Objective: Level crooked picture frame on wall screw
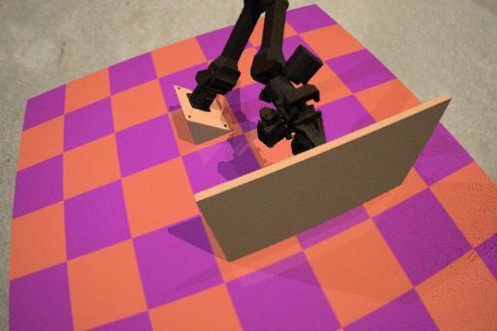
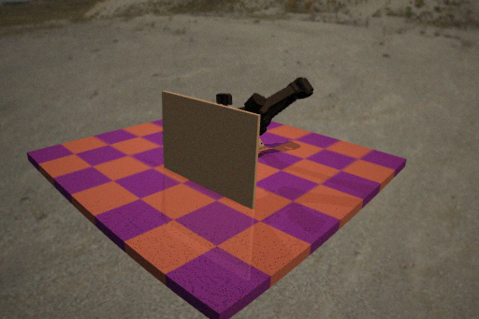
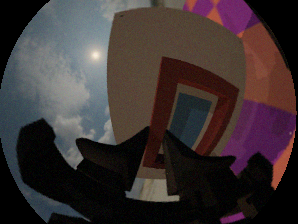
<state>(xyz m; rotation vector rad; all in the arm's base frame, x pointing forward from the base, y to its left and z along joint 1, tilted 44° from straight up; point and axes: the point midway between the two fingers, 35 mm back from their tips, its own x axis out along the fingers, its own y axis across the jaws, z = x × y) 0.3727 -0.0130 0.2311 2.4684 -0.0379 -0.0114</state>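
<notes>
The gripper [image 3: 156,163] is clamped on the red picture frame's [image 3: 220,96] edge, against the wall panel [image 1: 311,186]. This looks like the lift-and-shift step, though the tilt is hard to read here. Next: slide one notch, release, look.

A black six-joint arm [image 1: 252,26] rises from a tan base plate [image 1: 182,95] on a floor of purple and orange checks [image 1: 97,230], folds at a high elbow and reaches down toward a tan wall panel [image 1: 311,186]. The panel stands upright and shows only its back and top edge. The gripper [image 1: 296,140] sits just behind that edge, close against the panel's far face; its fingertips are hidden, so whatever it is clamped on, probably the frame, cannot be seen here.
</notes>
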